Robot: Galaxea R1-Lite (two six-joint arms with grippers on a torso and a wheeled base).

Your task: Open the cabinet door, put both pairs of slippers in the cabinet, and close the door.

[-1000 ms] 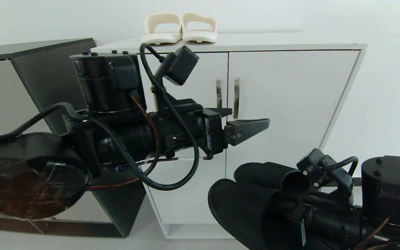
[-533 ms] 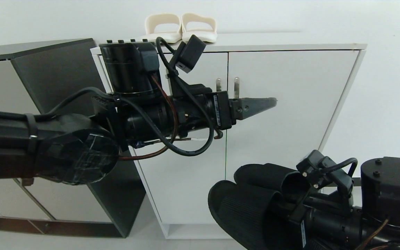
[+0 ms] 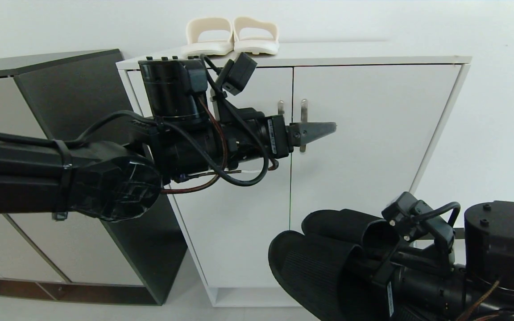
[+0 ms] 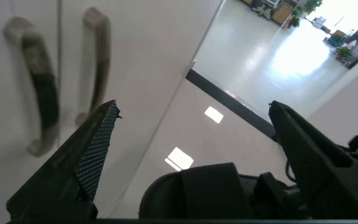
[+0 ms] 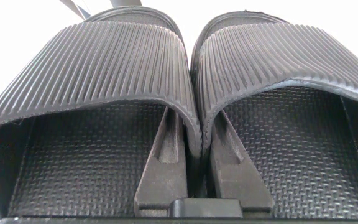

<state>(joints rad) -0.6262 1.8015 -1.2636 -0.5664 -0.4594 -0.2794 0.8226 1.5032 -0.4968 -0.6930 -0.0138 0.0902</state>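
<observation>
The white two-door cabinet (image 3: 373, 133) stands with both doors shut, so its interior is hidden. The left gripper (image 3: 321, 129) is level with the two vertical metal bar handles (image 3: 304, 111) at the door seam, jaws spread wide; this placement suits taking a handle to pull a door open. In the left wrist view the handles lie beside one jaw, outside the gap, and contact cannot be confirmed. The arm covers the lower end of the left handle.

The right gripper (image 5: 199, 168) is held low, in front of the right door, jaws clamped on the adjoining straps of the black ribbed rubber slippers (image 3: 319, 263), carrying both as one unit, presumably ready for loading. Their lower edges are cut off.

The cream moulded slippers (image 3: 232, 35) rest on the cabinet top, untouched.
</observation>
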